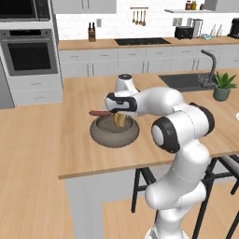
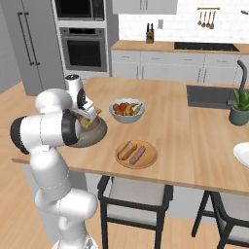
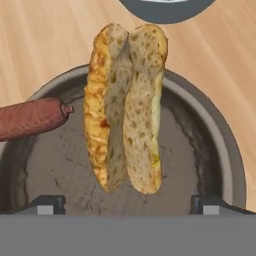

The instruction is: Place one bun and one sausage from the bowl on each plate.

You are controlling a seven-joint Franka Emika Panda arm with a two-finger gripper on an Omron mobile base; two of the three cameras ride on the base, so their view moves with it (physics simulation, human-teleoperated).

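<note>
Since one plate (image 2: 136,154) already has its pair, the gripper (image 3: 127,202) hangs wide open, empty, over the bowl (image 3: 220,150) and bun (image 3: 125,107).

Split bun (image 3: 126,107) sits dead center ahead of the claw (image 3: 125,204), standing lengthwise in the grey stone bowl (image 3: 220,150). A sausage (image 3: 31,118) pokes over the rim off to the claw's left. Fingertips (image 3: 49,204) are spread wide, touching nothing.
</note>
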